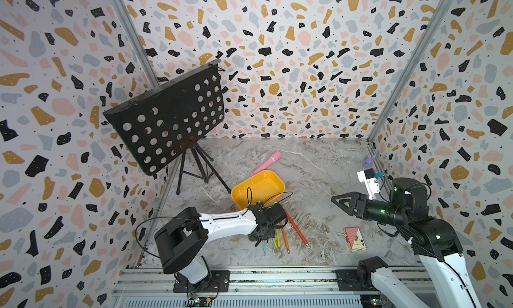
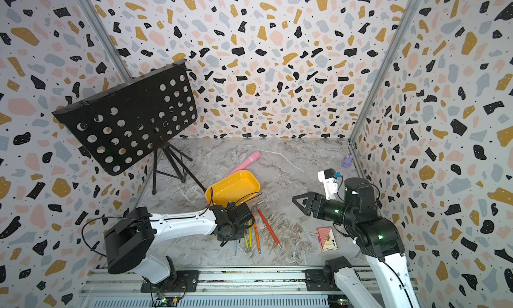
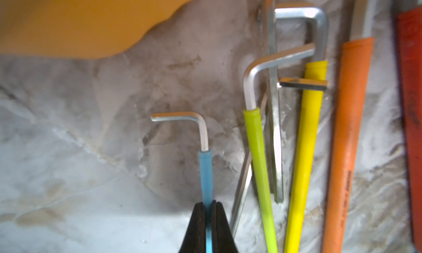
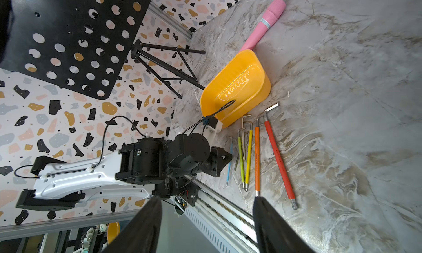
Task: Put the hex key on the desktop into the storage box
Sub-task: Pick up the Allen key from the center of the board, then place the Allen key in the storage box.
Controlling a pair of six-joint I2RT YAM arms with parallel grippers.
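Desktop (image 1: 319, 165): marble slab, everything sits on it. The black perforated music stand (image 1: 166, 117) on its tripod fills the far left corner and is the biggest item here.

My left arm comes in low from the near left. Left claw (image 3: 209, 205) points down at the tool row and is pinched on the blue hex key (image 3: 205, 172), one pad each side of its sleeve, partway along the long shank. Can't tell if the key is off the surface or flat on it. My right arm is raised over the right side, well apart from the tools. Right claw (image 4: 207, 200): fingers spread, nothing between them.

Storage box (image 1: 261, 185): yellow-orange tray, mid-desktop, set askew to the walls, just beyond my left wrist. A pink cylinder (image 1: 266, 163) lies right behind its far side. Red card box (image 1: 354, 238) is at the near right.

Hex keys lie side by side on the desktop, just on the near side of the storage box, short bends toward it. By length:
- red key (image 4: 279, 158)
- orange key (image 4: 257, 158)
- yellow key (image 4: 249, 158)
- lime key (image 4: 241, 158)
- a few bare steel keys (image 3: 276, 131) tangled between lime and yellow
- the blue one, smallest, at the left end, a little apart from the rest

Small purple figurine (image 1: 369, 160) sits at the far right, by the wall.
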